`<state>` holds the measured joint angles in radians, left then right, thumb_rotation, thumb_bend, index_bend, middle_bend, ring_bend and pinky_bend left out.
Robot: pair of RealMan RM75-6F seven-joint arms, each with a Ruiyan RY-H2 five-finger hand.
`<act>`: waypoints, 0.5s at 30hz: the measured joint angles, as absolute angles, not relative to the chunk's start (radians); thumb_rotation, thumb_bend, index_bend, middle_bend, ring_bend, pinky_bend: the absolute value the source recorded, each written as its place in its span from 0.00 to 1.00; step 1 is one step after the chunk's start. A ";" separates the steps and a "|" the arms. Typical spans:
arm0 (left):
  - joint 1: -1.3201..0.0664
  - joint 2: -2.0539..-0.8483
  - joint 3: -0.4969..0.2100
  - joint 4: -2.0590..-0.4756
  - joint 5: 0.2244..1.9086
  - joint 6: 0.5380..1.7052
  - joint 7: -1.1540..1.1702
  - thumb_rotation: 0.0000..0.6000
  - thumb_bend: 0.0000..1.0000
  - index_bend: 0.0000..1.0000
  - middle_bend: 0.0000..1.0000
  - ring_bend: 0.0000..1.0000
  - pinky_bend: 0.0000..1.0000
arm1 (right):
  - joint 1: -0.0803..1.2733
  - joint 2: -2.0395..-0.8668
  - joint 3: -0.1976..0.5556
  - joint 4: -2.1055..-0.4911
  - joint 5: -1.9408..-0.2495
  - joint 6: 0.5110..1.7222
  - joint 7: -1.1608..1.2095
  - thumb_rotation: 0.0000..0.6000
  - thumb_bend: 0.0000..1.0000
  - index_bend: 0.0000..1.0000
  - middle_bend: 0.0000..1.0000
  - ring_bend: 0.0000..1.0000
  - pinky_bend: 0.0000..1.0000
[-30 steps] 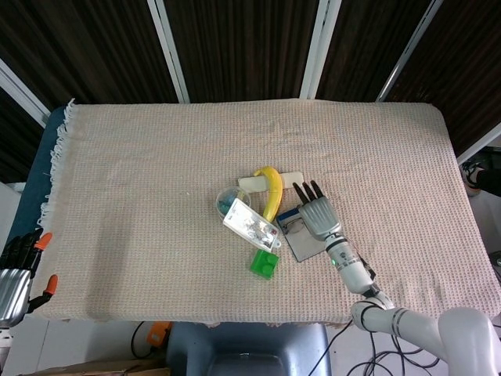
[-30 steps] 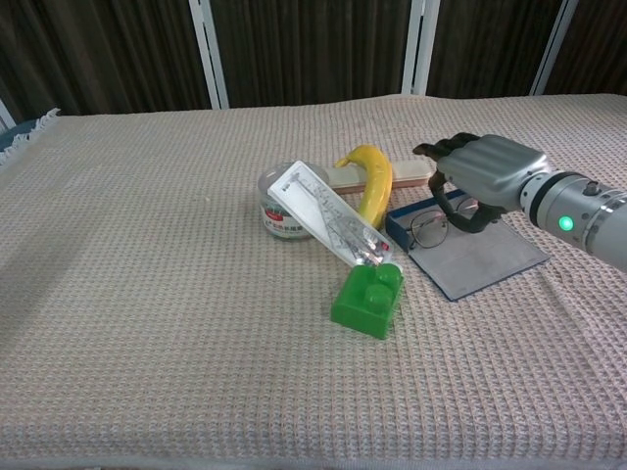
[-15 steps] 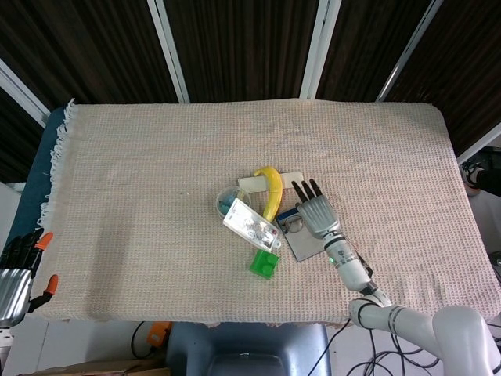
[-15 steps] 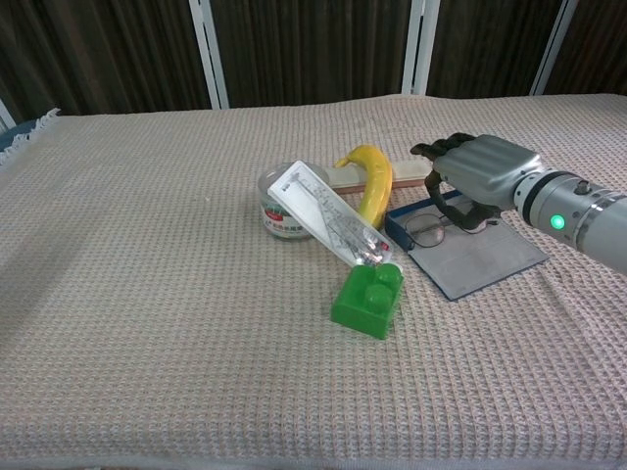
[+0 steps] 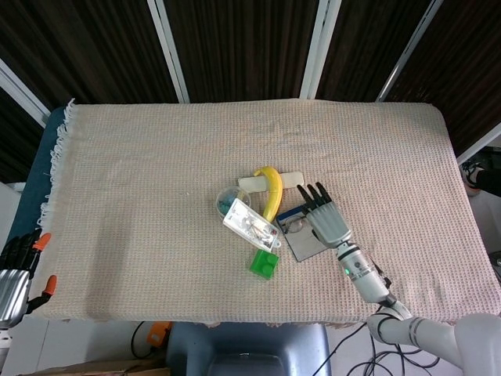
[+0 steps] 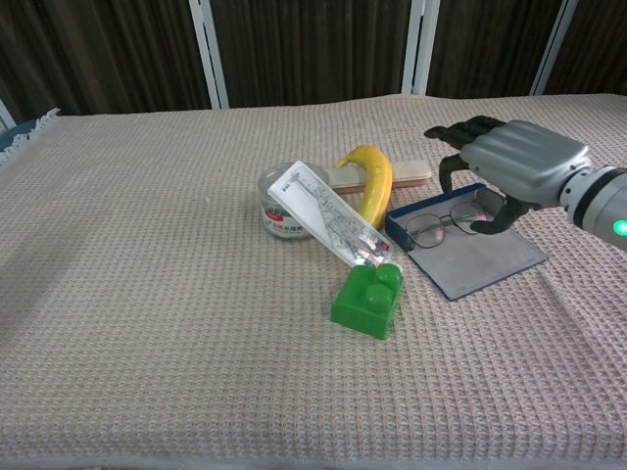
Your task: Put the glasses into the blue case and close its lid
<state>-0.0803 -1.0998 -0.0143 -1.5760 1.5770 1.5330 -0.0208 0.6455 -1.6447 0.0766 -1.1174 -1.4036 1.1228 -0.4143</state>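
The blue case (image 6: 480, 260) lies open on the cloth right of centre, its grey lid flat toward the near right. The thin-rimmed glasses (image 6: 439, 226) lie in its shallow blue tray. My right hand (image 6: 513, 163) hovers above the case's right end, fingers curved downward and apart, holding nothing; its thumb tip is close to the glasses' right side. From the head view, the right hand (image 5: 326, 217) covers part of the case (image 5: 307, 244), with the glasses (image 5: 293, 225) showing at its left. My left hand (image 5: 16, 272) hangs off the table's left edge, empty.
A banana (image 6: 373, 186) lies just left of the case, resting over a beige bar (image 6: 407, 175). A clear ruler (image 6: 328, 221) leans across a round tin (image 6: 277, 212). A green brick (image 6: 368, 298) sits in front of the case's left corner.
My right hand has let go of the glasses and opened wider. The glasses now lie uncovered in the case tray.
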 measured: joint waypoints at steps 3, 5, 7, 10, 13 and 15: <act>-0.080 -1.101 -0.013 -1.578 1.580 1.535 -0.018 1.00 0.42 0.00 0.00 0.00 0.00 | 0.608 -1.605 0.033 -1.142 -1.453 1.167 -0.362 1.00 0.33 0.52 0.11 0.00 0.00; -0.079 -1.102 -0.014 -1.578 1.579 1.535 -0.016 1.00 0.42 0.00 0.00 0.00 0.00 | 0.588 -1.586 0.006 -1.150 -1.479 1.180 -0.334 1.00 0.33 0.52 0.11 0.00 0.00; -0.080 -1.102 -0.014 -1.578 1.577 1.534 -0.015 1.00 0.42 0.00 0.00 0.00 0.00 | 0.570 -1.570 -0.023 -1.149 -1.507 1.189 -0.318 1.00 0.33 0.52 0.11 0.00 0.00; -0.081 -1.102 -0.014 -1.578 1.577 1.532 -0.014 1.00 0.42 0.00 0.00 0.00 0.00 | 0.555 -1.563 -0.048 -1.128 -1.533 1.191 -0.316 1.00 0.33 0.52 0.11 0.00 0.00; -0.081 -1.102 -0.013 -1.579 1.581 1.531 -0.013 1.00 0.42 0.00 0.00 0.00 0.00 | 0.551 -1.568 -0.057 -1.102 -1.544 1.177 -0.319 1.00 0.33 0.53 0.11 0.00 0.00; -0.081 -1.102 -0.013 -1.578 1.582 1.533 -0.013 1.00 0.42 0.00 0.00 0.00 0.00 | 0.551 -1.578 -0.059 -1.085 -1.550 1.164 -0.324 1.00 0.33 0.54 0.11 0.00 0.00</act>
